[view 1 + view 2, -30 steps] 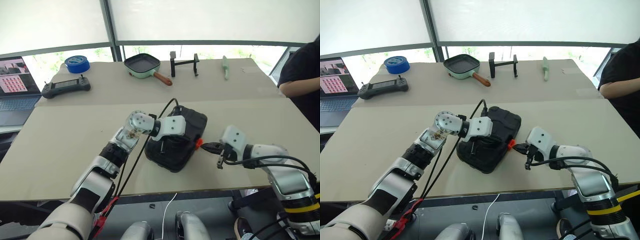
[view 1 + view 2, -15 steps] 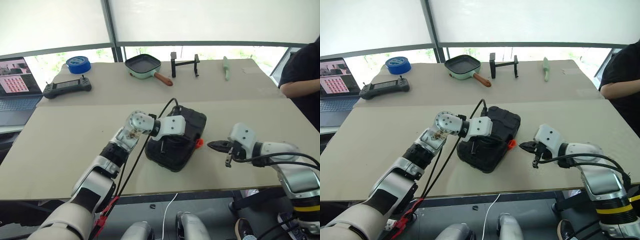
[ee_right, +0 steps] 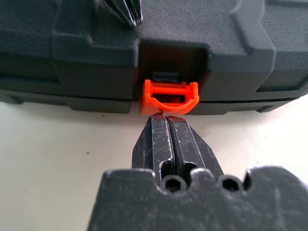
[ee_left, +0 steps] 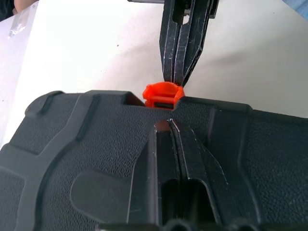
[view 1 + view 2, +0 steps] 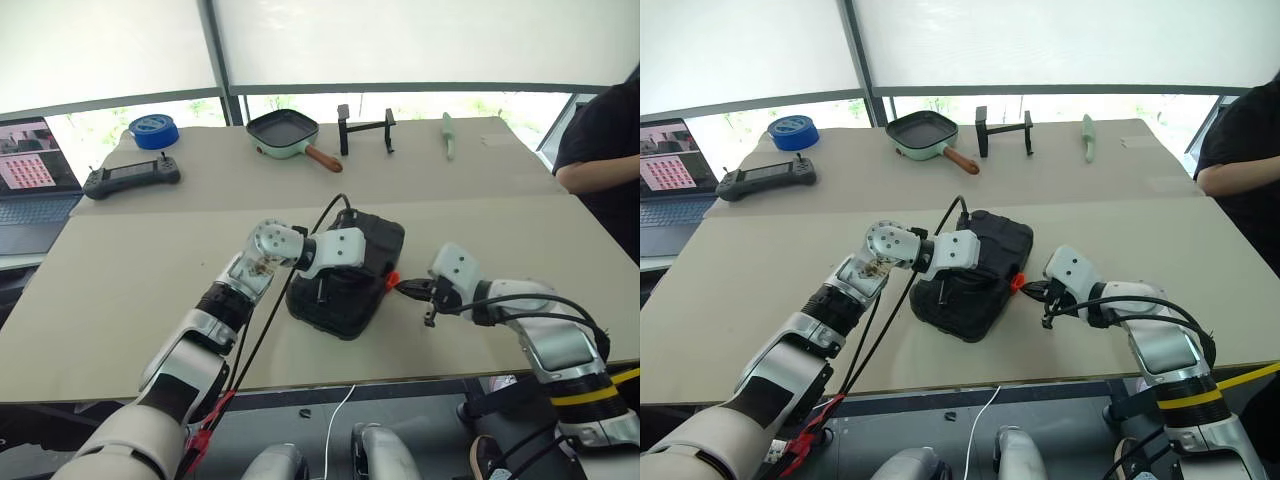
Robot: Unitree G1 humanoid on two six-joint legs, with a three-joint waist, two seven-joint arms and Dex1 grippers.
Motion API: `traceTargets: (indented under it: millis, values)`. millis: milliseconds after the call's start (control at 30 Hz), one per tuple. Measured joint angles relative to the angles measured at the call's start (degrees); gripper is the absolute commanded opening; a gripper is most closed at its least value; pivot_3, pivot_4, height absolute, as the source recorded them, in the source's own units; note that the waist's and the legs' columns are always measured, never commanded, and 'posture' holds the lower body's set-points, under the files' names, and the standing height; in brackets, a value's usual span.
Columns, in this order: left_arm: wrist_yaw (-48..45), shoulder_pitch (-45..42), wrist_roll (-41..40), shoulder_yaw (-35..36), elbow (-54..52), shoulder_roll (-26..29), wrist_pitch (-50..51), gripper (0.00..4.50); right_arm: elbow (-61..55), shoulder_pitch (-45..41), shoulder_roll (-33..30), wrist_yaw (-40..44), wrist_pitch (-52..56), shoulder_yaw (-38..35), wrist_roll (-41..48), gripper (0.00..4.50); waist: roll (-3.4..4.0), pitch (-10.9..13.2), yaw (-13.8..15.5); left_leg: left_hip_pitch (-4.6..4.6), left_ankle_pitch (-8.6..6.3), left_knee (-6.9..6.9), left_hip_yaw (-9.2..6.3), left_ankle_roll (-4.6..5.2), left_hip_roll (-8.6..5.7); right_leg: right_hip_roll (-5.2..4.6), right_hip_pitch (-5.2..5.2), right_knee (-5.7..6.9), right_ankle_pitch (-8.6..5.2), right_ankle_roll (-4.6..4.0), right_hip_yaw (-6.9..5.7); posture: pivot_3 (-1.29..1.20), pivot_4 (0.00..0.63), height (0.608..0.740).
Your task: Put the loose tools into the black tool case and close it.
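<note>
At the textured black plastic tool case (image 5: 345, 285), the pinched-shut right gripper (image 3: 166, 117) nudges its small orange latch (image 3: 169, 96) while the closed left gripper (image 4: 169, 126) pins the lid — a slip could leave it unlatched.

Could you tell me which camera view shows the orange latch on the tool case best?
The right wrist view: the orange latch faces the camera, at the shut right gripper tips. The left wrist view shows its top edge beyond the black tool case; the eye views show an orange speck.

Right gripper (image 3: 166, 118) advanced from a gap half a second ago; closed tips now touching orange latch (image 3: 169, 96).
</note>
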Motion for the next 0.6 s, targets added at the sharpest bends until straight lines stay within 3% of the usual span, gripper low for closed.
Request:
traceTargets:
  millis: [400, 600]
  values:
    - [0.6, 0.5, 0.0, 0.6, -0.3, -0.3, 0.4, 0.07, -2.8, -1.6, -0.1, 0.1, 0.5, 0.1, 0.4, 0.0, 0.02, 0.0, 0.2, 0.0, 0.0, -0.02, -0.02, 0.0, -0.01, 0.0, 0.01, -0.04, 0.0, 0.0, -0.01, 0.0, 0.15, 0.74]
    - [0.8, 0.9, 0.3, 1.4, -1.1, 1.8, 0.5, 0.07, -2.3, -0.9, -4.0, 1.1, 0.8, -2.6, 1.3, 0.0, 0.02, 0.0, -0.1, 0.02, 0.0, -0.06, -0.02, 0.0, 0.0, 0.0, 0.0, -0.03, -0.01, 0.0, -0.01, 0.0, 0.15, 0.74]
